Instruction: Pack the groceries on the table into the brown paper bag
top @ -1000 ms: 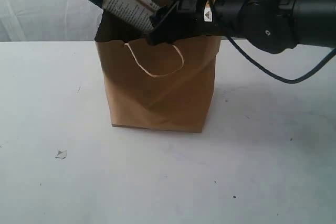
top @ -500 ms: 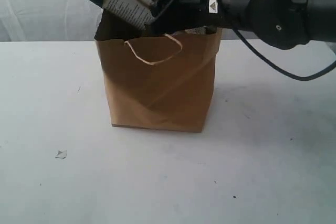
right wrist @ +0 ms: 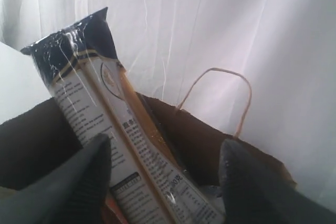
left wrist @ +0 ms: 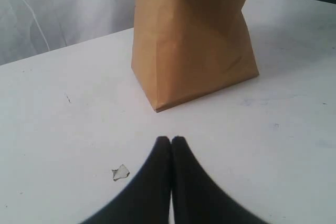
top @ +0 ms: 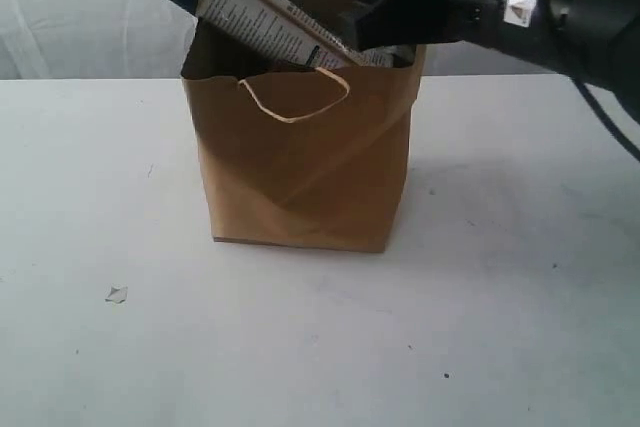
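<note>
The brown paper bag (top: 300, 177) stands upright on the white table (top: 90, 197). A long dark-blue packet (top: 250, 9) leans in it, its upper end sticking out past the bag's left rim. My right gripper (top: 368, 9) hovers over the bag's right rim, open. In the right wrist view the long dark-blue packet (right wrist: 89, 77) runs between the spread fingers of my right gripper (right wrist: 165, 153); one finger lies close to it, the other well clear. Other groceries are mostly hidden. My left gripper (left wrist: 171, 140) is shut and empty, low over the table (left wrist: 52, 103), short of the bag (left wrist: 194, 40).
A small torn scrap (top: 117, 294) lies on the table at the front left, beside the left gripper as the scrap (left wrist: 121, 172) shows in its wrist view. The bag's front handle (top: 295, 107) droops over its face. A white curtain backs the scene.
My right arm has drawn back to the right and slightly up, away from the packet. The packet stays leaning in the bag. The left gripper has not moved.
</note>
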`<action>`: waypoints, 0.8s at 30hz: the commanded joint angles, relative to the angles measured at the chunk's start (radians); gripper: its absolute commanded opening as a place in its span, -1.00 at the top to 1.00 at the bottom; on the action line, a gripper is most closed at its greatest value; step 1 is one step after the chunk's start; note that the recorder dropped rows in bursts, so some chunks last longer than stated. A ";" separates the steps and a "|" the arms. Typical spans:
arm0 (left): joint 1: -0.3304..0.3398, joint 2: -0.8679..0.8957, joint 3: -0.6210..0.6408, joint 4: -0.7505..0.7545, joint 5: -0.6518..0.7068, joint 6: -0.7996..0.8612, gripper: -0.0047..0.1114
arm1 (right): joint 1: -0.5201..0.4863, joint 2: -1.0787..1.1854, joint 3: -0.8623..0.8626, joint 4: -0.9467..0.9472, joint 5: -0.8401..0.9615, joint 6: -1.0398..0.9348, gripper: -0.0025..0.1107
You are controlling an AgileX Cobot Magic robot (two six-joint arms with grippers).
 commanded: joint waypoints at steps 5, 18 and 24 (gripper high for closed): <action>-0.004 -0.005 0.003 -0.004 -0.001 0.000 0.92 | -0.038 -0.285 0.203 0.020 -0.032 -0.003 -0.02; -0.004 -0.005 0.003 -0.004 -0.001 0.000 0.92 | -0.038 -0.862 0.481 0.107 0.297 -0.003 0.92; -0.004 -0.005 0.003 -0.004 -0.001 0.000 0.92 | -0.038 -1.049 0.520 0.108 0.488 0.002 0.96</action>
